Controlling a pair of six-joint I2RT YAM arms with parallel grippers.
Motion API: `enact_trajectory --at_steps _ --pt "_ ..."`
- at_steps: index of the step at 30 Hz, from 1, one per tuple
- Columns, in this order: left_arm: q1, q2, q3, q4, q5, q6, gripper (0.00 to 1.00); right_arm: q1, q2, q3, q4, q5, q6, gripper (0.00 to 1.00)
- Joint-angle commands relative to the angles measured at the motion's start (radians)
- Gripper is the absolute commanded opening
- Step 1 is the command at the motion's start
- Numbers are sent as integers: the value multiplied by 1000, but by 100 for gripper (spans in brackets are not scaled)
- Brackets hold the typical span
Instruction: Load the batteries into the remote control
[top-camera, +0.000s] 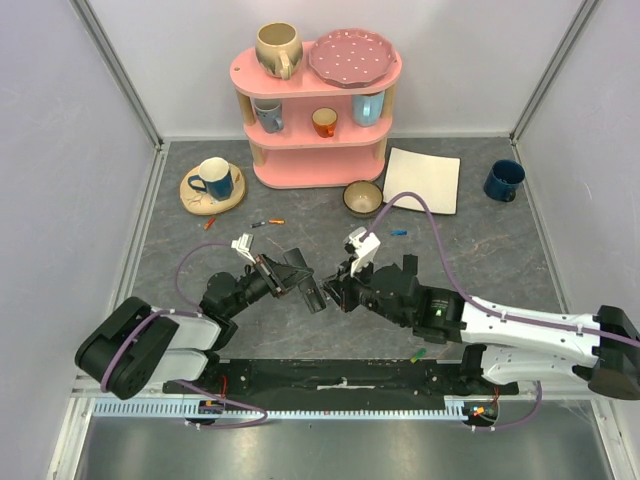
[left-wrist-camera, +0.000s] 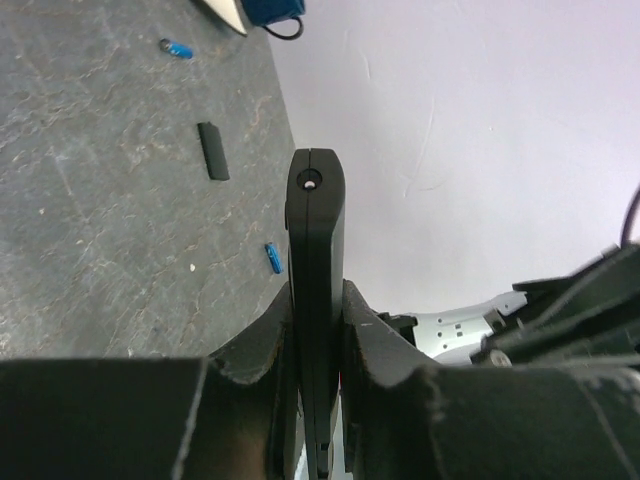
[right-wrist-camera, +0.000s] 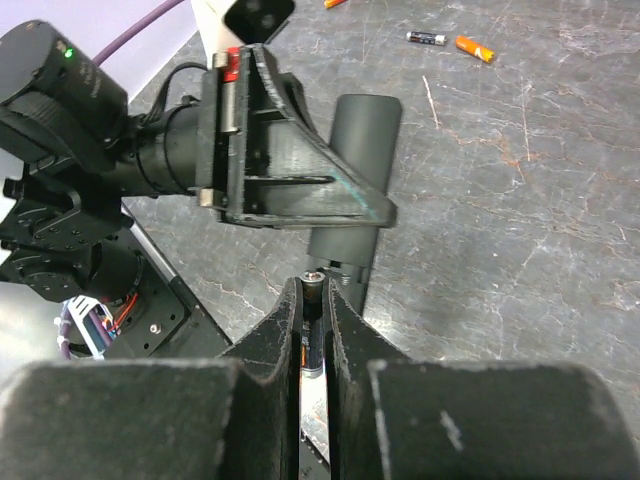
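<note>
The left arm (top-camera: 230, 295) is reaching in low from the near left and angling toward the middle of the tabletop (top-camera: 480, 250), its jaws clenching the remote control (left-wrist-camera: 316, 250) edge-on, so the slab is sticking out past the fingertips above the surface. The right arm (top-camera: 500, 325) is stretching in from the near right, wrist turned to face the left one, and its jaws are pinching a single battery (right-wrist-camera: 311, 280) whose silver tip is pointing at the near end of the remote control, close to it; whether they are touching cannot be told. Other batteries are lying loose: an orange one (top-camera: 275, 221) ahead of the left arm, a blue one (top-camera: 398, 232) beyond the right wrist, and a green one (top-camera: 418, 354) by the arm bases. A small flat black cover (left-wrist-camera: 212, 150) is lying on the tabletop near a blue battery. At the back, a pink shelf (top-camera: 318, 135) is carrying a beige mug (top-camera: 278, 48) and a pink plate (top-camera: 352, 57) on top, with three cups standing on its middle level. A blue mug (top-camera: 213, 178) is sitting on a round wooden coaster (top-camera: 200, 200), a brown bowl (top-camera: 362, 197) is resting beside a white sheet (top-camera: 423, 178), and a dark blue cup (top-camera: 503, 180) is standing at the far right.
</note>
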Motion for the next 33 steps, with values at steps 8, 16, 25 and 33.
enact_trajectory --at_steps 8,16,25,33 --pt "-8 57 80 250 -17 -81 2 51 114 89 48 116 -53 0" --pt "-8 57 86 262 18 -97 2 55 137 66 106 136 -64 0" --pt "-16 54 95 267 15 -112 2 67 174 52 169 172 -64 0" --pt "-21 41 107 267 15 -112 2 71 182 32 168 192 -56 0"
